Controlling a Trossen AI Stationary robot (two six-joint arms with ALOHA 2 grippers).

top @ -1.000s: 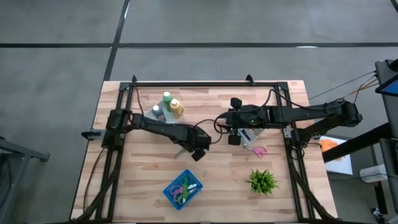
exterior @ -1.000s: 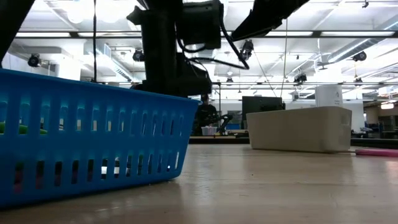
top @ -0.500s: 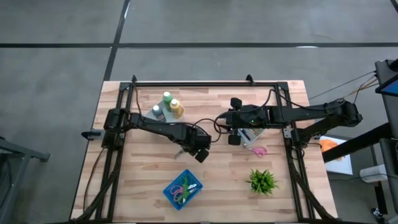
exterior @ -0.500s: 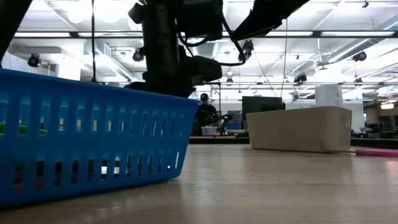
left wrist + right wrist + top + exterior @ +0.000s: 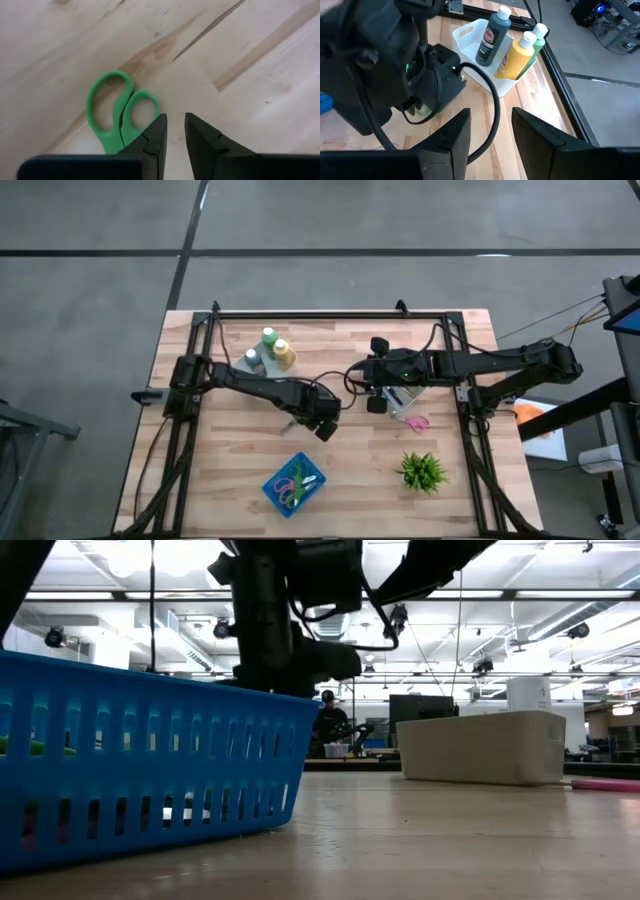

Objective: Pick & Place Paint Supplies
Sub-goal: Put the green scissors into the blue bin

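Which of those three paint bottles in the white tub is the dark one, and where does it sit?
The dark grey bottle with the white cap; it sits at one end of the row, beside the yellow-orange bottle, with the green bottle at the other end.

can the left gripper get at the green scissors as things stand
Probably yes. The left gripper hovers just beside the green scissors, which lie flat on bare table with nothing over them, though its fingers stand nearly closed.

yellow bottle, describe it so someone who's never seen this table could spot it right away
Look at the far left part of the wooden table, where a small white bin stands. Three squeeze bottles stand upright in it. The yellow bottle is the middle one, white-capped, between the dark grey bottle and the green bottle; it alone has a yellow-orange body.
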